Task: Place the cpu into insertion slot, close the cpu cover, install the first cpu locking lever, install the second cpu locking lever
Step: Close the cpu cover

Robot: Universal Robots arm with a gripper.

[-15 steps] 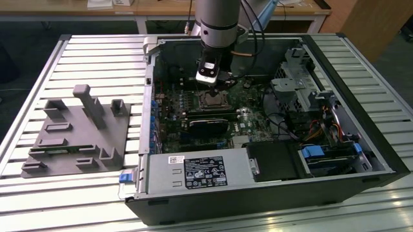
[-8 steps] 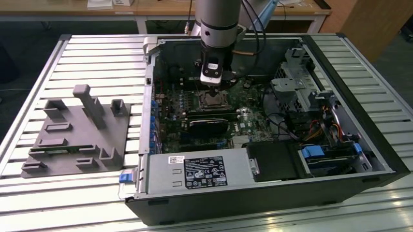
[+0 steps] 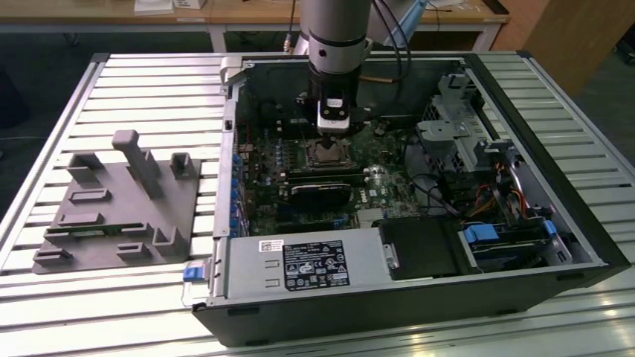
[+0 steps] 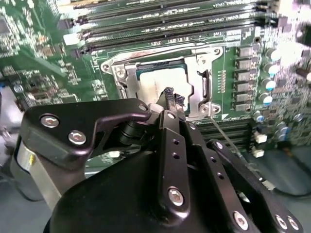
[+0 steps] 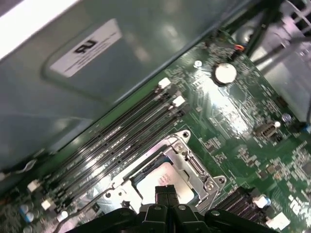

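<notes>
Second wrist view: pinched gripper [image 4: 171,95] over cpu [image 4: 153,82] inside cpu cover [image 4: 124,77].

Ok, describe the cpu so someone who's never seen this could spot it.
In the open computer case, find the green motherboard. Beside its long black slots sits a silvery square frame; the cpu is the pale, smooth square inside it.

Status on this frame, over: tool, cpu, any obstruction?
Tool shut, empty, poised over cpu. Cpu seated, cpu cover looks down over it. Thin lever wire juts out loose. No obstruction seen.
</notes>
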